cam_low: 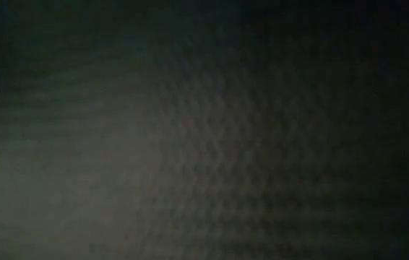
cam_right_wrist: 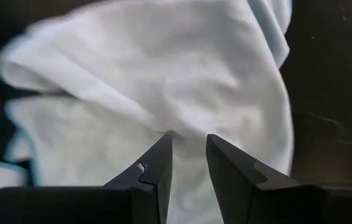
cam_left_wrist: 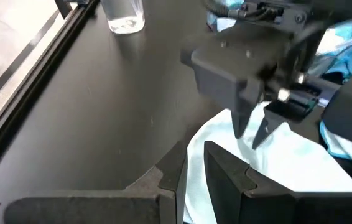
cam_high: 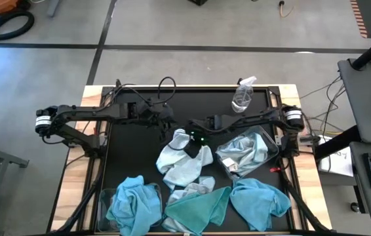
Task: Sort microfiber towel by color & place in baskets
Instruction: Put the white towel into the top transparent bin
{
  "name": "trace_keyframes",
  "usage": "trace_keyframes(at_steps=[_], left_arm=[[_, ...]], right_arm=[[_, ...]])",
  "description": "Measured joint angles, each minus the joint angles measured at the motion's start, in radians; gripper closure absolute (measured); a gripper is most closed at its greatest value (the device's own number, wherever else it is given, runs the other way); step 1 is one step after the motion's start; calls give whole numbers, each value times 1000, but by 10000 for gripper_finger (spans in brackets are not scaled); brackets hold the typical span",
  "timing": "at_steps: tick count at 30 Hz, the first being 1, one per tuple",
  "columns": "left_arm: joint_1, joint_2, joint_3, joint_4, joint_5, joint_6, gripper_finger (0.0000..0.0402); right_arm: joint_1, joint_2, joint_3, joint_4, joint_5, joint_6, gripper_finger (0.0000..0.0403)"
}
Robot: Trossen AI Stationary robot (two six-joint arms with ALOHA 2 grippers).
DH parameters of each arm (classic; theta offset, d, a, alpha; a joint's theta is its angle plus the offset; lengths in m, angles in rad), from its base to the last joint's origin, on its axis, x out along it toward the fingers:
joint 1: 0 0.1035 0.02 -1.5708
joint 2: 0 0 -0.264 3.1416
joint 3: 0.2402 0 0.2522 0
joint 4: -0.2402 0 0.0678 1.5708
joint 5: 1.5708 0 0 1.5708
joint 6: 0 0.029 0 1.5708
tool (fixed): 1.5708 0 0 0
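Note:
A pale whitish-blue towel (cam_high: pixel 182 164) (cam_right_wrist: pixel 163 81) lies crumpled on the black table, mid-centre. My right gripper (cam_high: pixel 191 147) (cam_left_wrist: pixel 254 134) (cam_right_wrist: pixel 188 155) points down at its far part, open by a narrow gap, tips close over the cloth; I cannot tell whether they touch. My left gripper (cam_high: pixel 167 124) (cam_left_wrist: pixel 193 165) hangs just beyond the towel's far left, narrowly open and empty. One basket (cam_high: pixel 272 152) at the right holds pale towels (cam_high: pixel 241 152). The other basket (cam_high: pixel 103 203) at the near left holds bright blue towels (cam_high: pixel 133 203). The low view is dark.
A teal towel (cam_high: pixel 198 210), a blue towel (cam_high: pixel 261 196) and another pale towel (cam_high: pixel 200 187) lie along the near edge. A clear spray bottle (cam_high: pixel 243 95) (cam_left_wrist: pixel 123 15) stands at the far edge, right of centre. Bare black table lies at the far left.

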Motion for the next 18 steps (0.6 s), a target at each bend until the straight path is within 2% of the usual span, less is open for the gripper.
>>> trace_keyframes(at_steps=[3,6,12,18], left_arm=[[0,0,0,-14,0,2,362],[0,0,-1,-26,0,3,362],[0,-1,-1,-33,0,16,362],[1,-1,-3,-53,-2,37,362]], right_arm=[[0,67,102,-123,4,-52,310],[0,120,170,-174,-2,-89,310],[-7,219,258,-299,-24,-134,310],[-10,302,324,-350,-59,-174,309]])
